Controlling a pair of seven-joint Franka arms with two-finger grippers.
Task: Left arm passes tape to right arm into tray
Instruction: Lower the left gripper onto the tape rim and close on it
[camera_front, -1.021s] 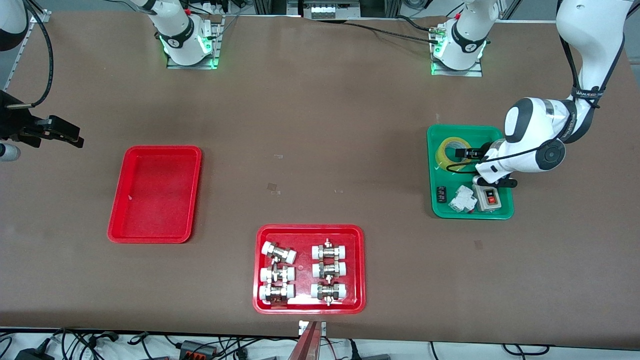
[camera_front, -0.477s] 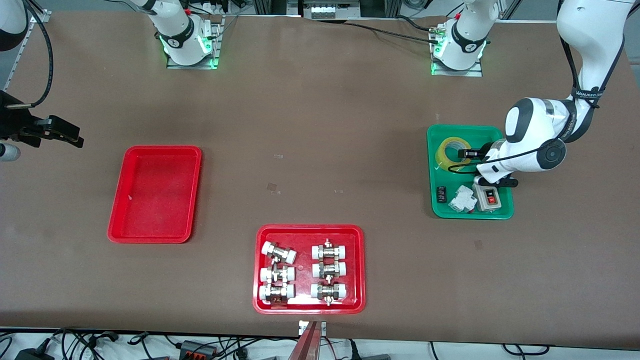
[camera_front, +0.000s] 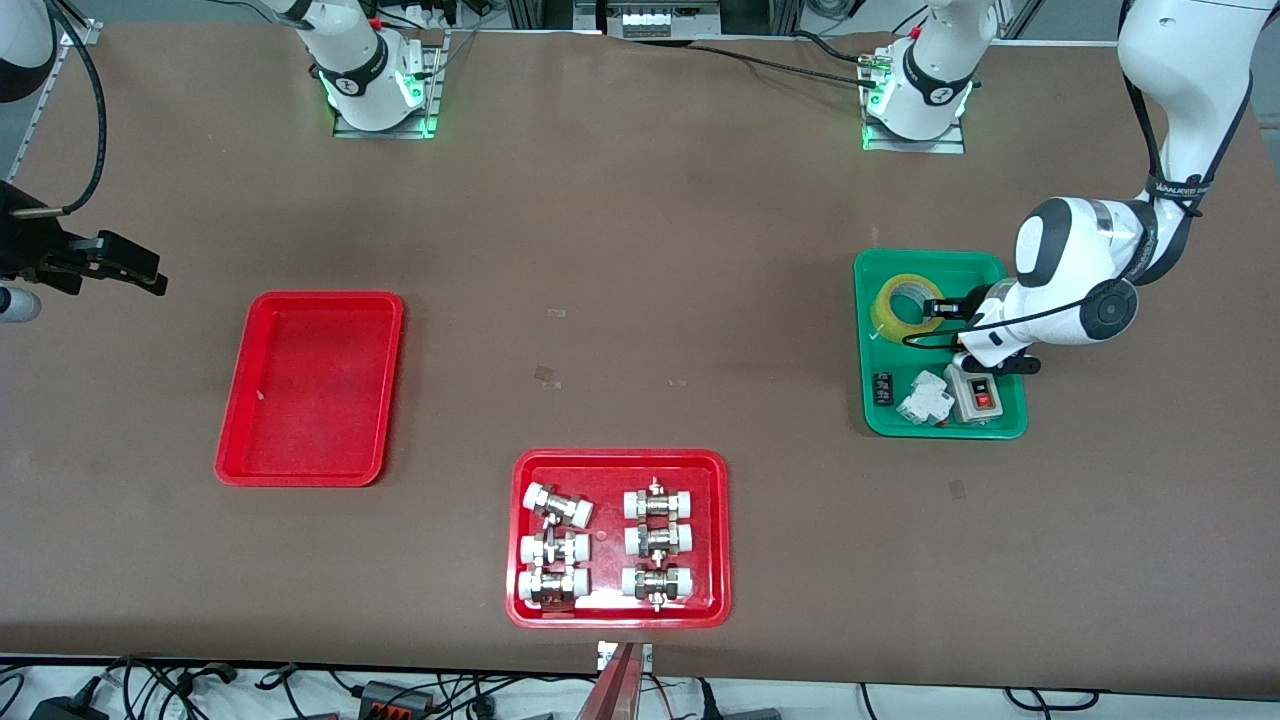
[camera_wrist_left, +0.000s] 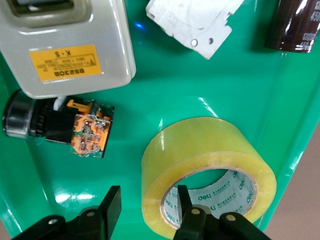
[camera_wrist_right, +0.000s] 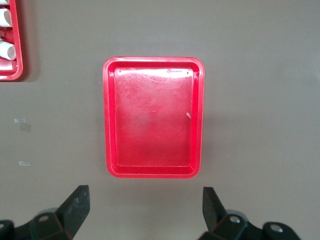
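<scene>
Nothing has actually been moved yet, as far as I can tell. Starting at the right arm's end of the counter (camera_front: 640, 250): the right tool (camera_wrist_right: 145, 199) hangs in the air beside the plain red tray (camera_front: 300, 479), fingers spread wide with nothing in them. That arm is just waiting. The tray is bare inside, so the drop-off is still to do.

Further along, close to the front camera, there's a second red tray (camera_front: 618, 457) with six metal fittings (camera_front: 657, 540) in two columns. It isn't part of this job.

Toward the left arm's end sits the green tray (camera_front: 940, 428), and the tape (camera_front: 885, 312) lies flat in its farther half. The left tool (camera_wrist_left: 146, 196) is down on it, one finger in the core and one outside the roll's wall. There's a sliver of green showing between the outer finger and the roll, so I'd call it a half-narrowed straddle, not a pinch yet. A grey switch box (camera_front: 975, 397), a white breaker-looking part (camera_front: 922, 398) and a small black block (camera_front: 882, 388) share the tray, nearer the camera.

So the grab is about to land. The lift, the handover and the placing all remain.

The counter is a matte brown sheet. Both arm bases (camera_front: 380, 90) glow green along its top edge, and cables (camera_front: 400, 695) trail under the near edge.
</scene>
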